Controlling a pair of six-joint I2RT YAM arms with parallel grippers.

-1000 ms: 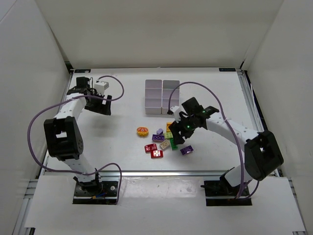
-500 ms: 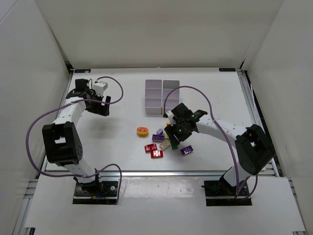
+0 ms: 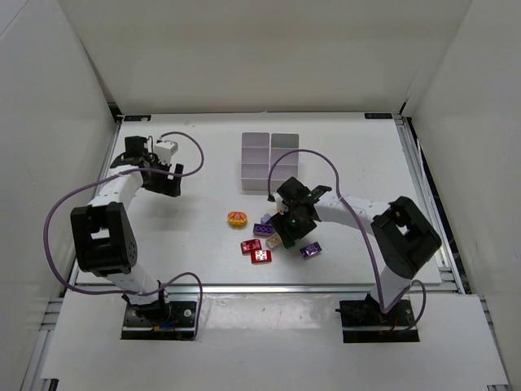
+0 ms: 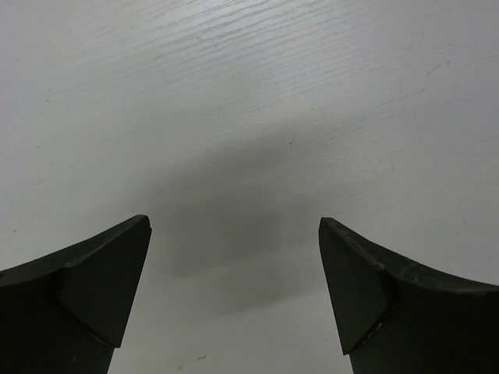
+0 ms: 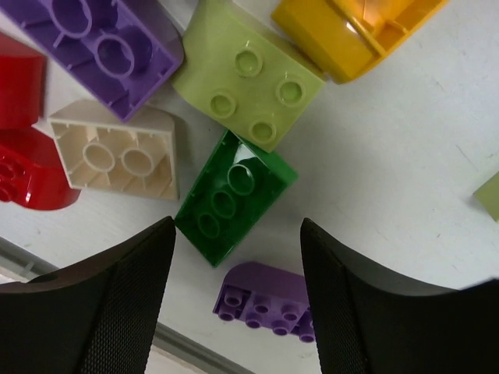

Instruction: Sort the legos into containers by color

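The legos lie in a loose pile in the middle of the table: an orange one (image 3: 237,217), two red ones (image 3: 256,251), three purple ones (image 3: 263,230) and some in other colours. My right gripper (image 3: 289,230) hovers open low over the pile. In the right wrist view a green brick (image 5: 234,195) lies hollow side up just ahead of the right gripper (image 5: 238,288), and a purple studded brick (image 5: 269,304) sits on the table between the fingers. Lime (image 5: 249,82), tan (image 5: 117,156) and yellow (image 5: 351,27) bricks lie beyond. The white containers (image 3: 270,163) stand behind the pile. My left gripper (image 3: 132,155) (image 4: 234,226) is open over bare table.
The raised metal table rim (image 3: 269,287) runs along the near edge, close to the purple brick. White walls enclose the table on three sides. A purple cable loops off each arm, the right arm's cable (image 3: 285,159) arching over the containers.
My right gripper has come down over the pile, its forearm swinging in closer. The left arm shifted slightly and stays open.
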